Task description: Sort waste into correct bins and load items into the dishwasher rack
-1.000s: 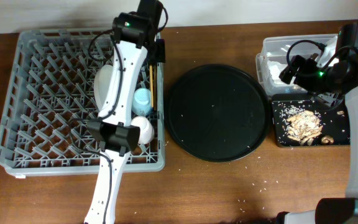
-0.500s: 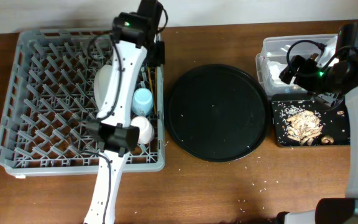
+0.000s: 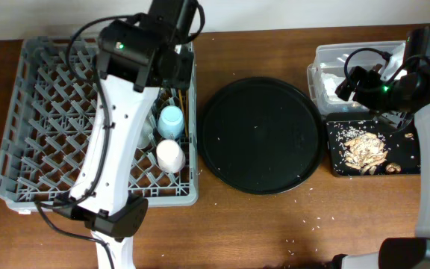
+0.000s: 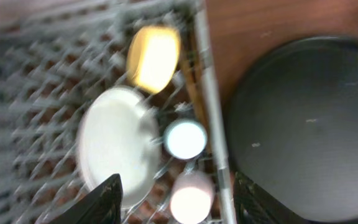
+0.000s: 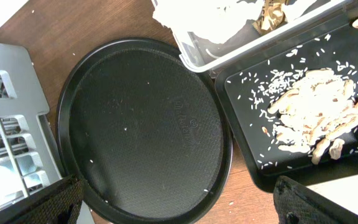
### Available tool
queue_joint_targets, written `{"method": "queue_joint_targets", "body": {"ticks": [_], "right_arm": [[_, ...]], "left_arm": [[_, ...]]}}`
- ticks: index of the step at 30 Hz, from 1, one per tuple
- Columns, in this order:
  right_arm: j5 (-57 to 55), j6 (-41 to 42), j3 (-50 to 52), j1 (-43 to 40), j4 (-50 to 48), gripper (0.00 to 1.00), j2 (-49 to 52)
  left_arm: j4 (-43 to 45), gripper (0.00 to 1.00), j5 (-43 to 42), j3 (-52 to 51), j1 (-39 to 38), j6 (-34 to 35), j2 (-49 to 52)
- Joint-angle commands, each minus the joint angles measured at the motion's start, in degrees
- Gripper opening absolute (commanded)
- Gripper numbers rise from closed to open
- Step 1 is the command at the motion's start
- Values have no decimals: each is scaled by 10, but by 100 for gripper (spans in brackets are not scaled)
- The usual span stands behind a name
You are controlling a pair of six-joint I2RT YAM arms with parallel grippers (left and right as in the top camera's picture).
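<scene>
The grey dishwasher rack (image 3: 43,119) holds a light-blue cup (image 3: 171,118), a white cup (image 3: 170,155) and chopsticks (image 3: 183,101) along its right wall. My left gripper (image 4: 179,208) hangs open above them with nothing between its fingers. Its blurred view shows the yellow bowl (image 4: 153,57), pale plate (image 4: 114,146), blue cup (image 4: 185,139) and white cup (image 4: 191,196). My right gripper (image 5: 179,211) is open and empty, high over the round tray's right side. The clear tub (image 5: 191,53) holds the white napkin (image 5: 204,18). The shallow black tray (image 5: 253,112) holds brown scraps (image 5: 316,115) and rice (image 5: 278,81).
A large round black tray (image 3: 260,134) lies between the rack and the two bins, with a few rice grains on it. More grains are scattered on the wooden table (image 3: 275,224) in front. The left arm (image 3: 118,142) covers the rack's middle in the overhead view.
The left gripper has opened and risen above the rack's right side, leaving the chopsticks lying by the wall. The right arm has not moved.
</scene>
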State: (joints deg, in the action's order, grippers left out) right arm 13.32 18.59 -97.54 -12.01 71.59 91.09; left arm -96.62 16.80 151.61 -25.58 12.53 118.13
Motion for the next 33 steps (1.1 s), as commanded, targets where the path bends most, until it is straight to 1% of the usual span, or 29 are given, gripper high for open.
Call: {"method": "queue_joint_targets", "body": {"ticks": [1,3,7,8,10,11,13,14,15,16,17,18,20,21,22,23,24,26,31,33], "right_arm": [[-5,-4,3,0,0,98,3],[-5,-4,3,0,0,99,3],[-5,-4,3,0,0,98,3],[-5,-4,3,0,0,98,3],[-5,-4,3,0,0,98,3],[-5,-4,3,0,0,98,3],[-5,-4,3,0,0,98,3],[-5,-4,3,0,0,98,3],[-5,-4,3,0,0,98,3],[-5,-4,3,0,0,98,3],[-5,-4,3,0,0,98,3],[-5,-4,3,0,0,98,3],[-5,-4,3,0,0,99,3],[-5,-4,3,0,0,98,3],[-5,-4,3,0,0,98,3],[-5,-4,3,0,0,99,3],[-5,-4,3,0,0,99,3],[-5,-4,3,0,0,98,3],[-5,-4,3,0,0,98,3],[-5,-4,3,0,0,98,3]], "left_arm": [[-1,57,95,-57,2,83,-24],[-1,57,105,-76,2,104,-32],[-1,58,108,-139,2,111,-76],[6,58,121,-173,2,124,-96],[64,59,127,-273,2,125,-155],[105,59,129,-332,2,125,-192],[219,62,133,-484,2,125,-295],[289,62,136,-568,2,125,-357],[378,62,135,-673,2,125,-433],[430,62,139,-732,2,125,-477],[504,68,154,-817,2,125,-537],[551,75,165,-870,2,125,-574],[657,82,195,-998,2,150,-659],[704,93,216,-1055,2,151,-697],[743,99,243,-1099,2,151,-725],[778,99,274,-1141,2,151,-753],[797,99,290,-1174,2,151,-781],[778,99,290,-1181,2,151,-798],[709,99,295,-1182,2,151,-791],[708,99,295,-1182,2,150,-791]]}}
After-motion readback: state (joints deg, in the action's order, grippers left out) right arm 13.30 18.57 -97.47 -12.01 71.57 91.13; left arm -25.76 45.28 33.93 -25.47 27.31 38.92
